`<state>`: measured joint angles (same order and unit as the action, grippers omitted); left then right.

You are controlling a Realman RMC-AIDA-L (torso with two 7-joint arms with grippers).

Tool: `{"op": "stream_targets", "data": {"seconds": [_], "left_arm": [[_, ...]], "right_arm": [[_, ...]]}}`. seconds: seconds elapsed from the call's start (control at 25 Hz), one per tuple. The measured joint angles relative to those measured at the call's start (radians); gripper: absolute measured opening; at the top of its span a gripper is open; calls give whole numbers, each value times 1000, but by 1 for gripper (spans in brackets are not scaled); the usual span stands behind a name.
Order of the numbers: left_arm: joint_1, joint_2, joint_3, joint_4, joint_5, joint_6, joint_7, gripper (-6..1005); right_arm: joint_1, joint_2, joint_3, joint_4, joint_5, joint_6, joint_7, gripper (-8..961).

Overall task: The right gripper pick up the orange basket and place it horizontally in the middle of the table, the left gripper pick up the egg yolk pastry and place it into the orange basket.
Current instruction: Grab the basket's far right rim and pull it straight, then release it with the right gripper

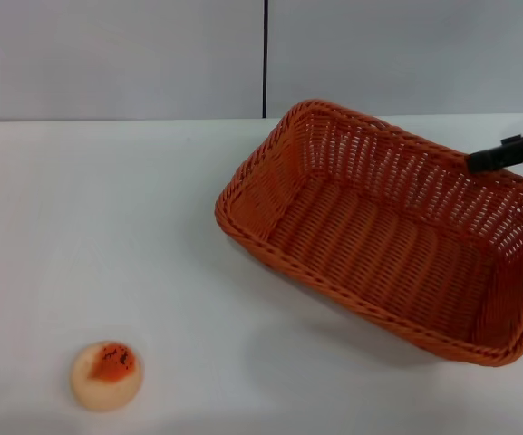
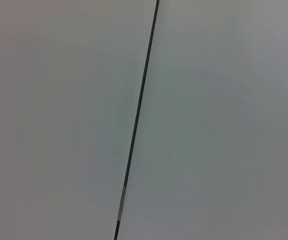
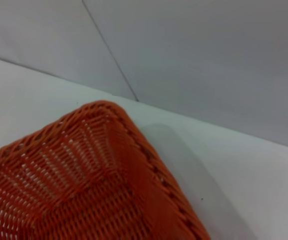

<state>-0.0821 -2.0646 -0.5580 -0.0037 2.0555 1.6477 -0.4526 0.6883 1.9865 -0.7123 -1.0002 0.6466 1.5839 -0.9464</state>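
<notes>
Counter [image 1: 152, 227] held the basket [image 1: 379, 245] right of centre, long axis skewed diagonally, not horizontal. Right gripper [image 1: 508, 152] sat at its far-right rim, nearest arm; grip state couldn't be told. Pastry [image 1: 106, 375] lay near-left, well apart. Left gripper out of view.

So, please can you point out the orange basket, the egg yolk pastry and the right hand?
orange basket [image 1: 352, 243]: head view, woven floor.
egg yolk pastry [image 1: 106, 373]: head view, domed top.
right hand [image 1: 480, 160]: head view, black tip at the basket's far rim.
</notes>
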Motion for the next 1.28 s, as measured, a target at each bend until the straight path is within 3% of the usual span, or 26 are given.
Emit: {"op": "stream_targets", "data": {"seconds": [0.36,1.08,1.16,1.28], "left_arm": [[9,-2,2,-5,0,-4,-5,805],[2,0,4,-8,0,-4,-6,803],[3,0,4,-8,0,-2,-7,803],[3,-1,4,-8,0,0,-7,802]], "right_arm": [[4,36,5,87,3,-88,-138,771],[0,42,0,151,15,-178,-210,725],[-1,43,-2,151,15,-180,-216,484],[-3,46,-1,151,16,-180,-228,421]]}}
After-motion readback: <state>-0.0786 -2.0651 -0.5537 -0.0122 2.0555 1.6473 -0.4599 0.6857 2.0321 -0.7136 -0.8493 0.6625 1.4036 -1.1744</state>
